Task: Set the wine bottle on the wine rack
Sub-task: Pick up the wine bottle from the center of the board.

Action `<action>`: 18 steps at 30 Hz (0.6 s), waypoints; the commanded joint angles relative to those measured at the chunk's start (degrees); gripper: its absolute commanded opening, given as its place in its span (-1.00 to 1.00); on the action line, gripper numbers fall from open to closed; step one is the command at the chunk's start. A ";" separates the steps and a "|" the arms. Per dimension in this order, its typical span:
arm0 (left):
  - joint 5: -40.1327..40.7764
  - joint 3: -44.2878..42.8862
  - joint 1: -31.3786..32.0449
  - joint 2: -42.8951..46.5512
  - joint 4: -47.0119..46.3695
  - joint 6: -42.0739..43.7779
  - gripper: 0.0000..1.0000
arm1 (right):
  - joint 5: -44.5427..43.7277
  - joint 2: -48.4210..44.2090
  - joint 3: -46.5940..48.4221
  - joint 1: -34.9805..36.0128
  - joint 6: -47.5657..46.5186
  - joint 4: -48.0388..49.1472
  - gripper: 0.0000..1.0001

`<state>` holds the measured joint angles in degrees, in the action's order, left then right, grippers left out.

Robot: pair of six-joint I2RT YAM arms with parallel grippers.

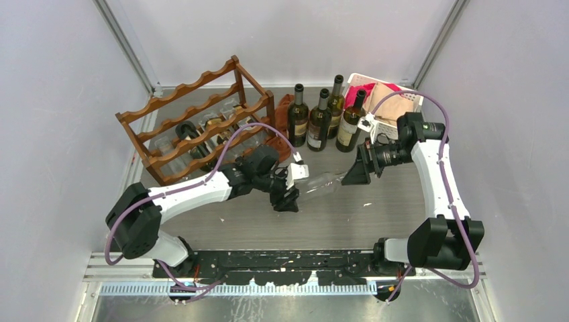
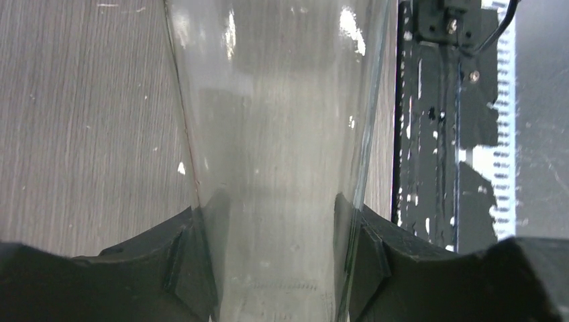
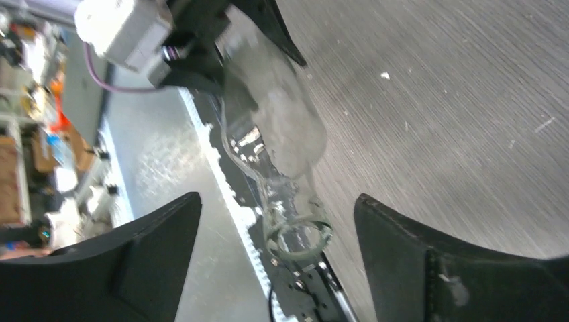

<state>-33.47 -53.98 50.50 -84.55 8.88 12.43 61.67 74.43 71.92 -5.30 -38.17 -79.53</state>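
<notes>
A clear glass wine bottle (image 1: pixel 323 182) hangs tilted above the table's middle, its base to the left and its neck to the right. My left gripper (image 1: pixel 294 188) is shut on its body; in the left wrist view both pads (image 2: pixel 194 261) press the glass (image 2: pixel 275 134) from either side. My right gripper (image 1: pixel 351 172) is open at the neck end, and in the right wrist view (image 3: pixel 276 204) its jaws stand wide on either side of the bottle's mouth (image 3: pixel 295 235) without touching it. The dark reddish-brown wine rack (image 1: pixel 201 121) stands at the back left.
Dark bottles (image 1: pixel 191 134) lie in the rack's lower tiers. Several dark green bottles (image 1: pixel 322 121) stand upright at the back centre. A white basket (image 1: pixel 396 124) with pink and tan cloths sits at the back right, close behind my right arm.
</notes>
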 commanded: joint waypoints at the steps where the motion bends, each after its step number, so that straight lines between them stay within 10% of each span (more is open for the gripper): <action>1: -0.87 -5.94 -0.23 2.70 9.04 8.69 -1.00 | -5.28 0.81 4.43 0.10 -18.62 -9.91 0.91; 11: -0.07 -10.75 0.40 0.19 18.43 13.03 -0.99 | 1.74 -3.62 -3.35 1.02 -61.59 -14.91 1.00; 18: 1.03 -13.16 1.88 -1.29 20.92 13.18 -0.99 | -0.24 -7.90 -7.42 9.14 -41.85 5.31 1.00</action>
<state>-31.68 -62.94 51.31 -85.78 29.61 24.29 60.71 71.22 66.81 -0.27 -88.14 -87.26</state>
